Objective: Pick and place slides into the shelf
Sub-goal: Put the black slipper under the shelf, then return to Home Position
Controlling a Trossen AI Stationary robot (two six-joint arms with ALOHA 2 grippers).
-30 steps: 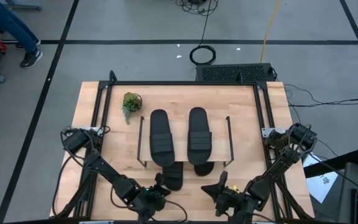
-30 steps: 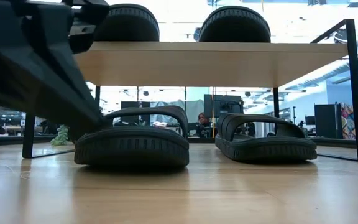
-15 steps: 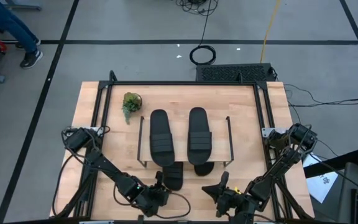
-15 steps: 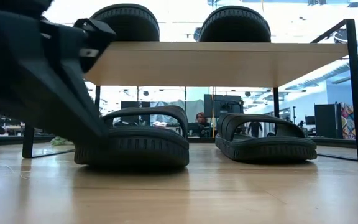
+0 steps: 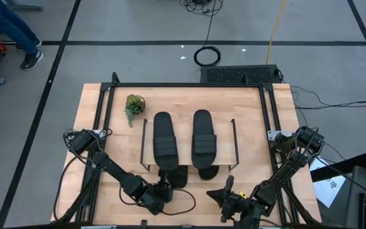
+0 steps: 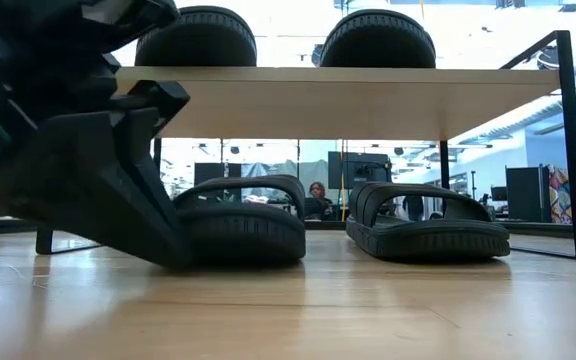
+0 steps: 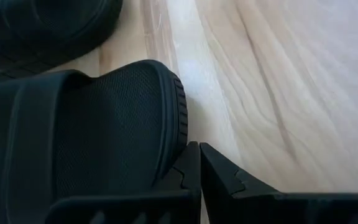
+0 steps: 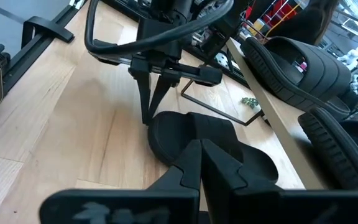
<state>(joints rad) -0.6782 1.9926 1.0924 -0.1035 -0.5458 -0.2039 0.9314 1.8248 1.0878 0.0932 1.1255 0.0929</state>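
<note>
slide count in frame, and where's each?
4. Two on the shelf top: left one, right one. Two on the table under its front edge: left, by the left gripper, and right. None seem hidden.

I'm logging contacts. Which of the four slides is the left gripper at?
The lower left slide, half under the shelf. The left gripper, fingers shut, sits at its near end; the other three slides have no gripper by them.
</note>
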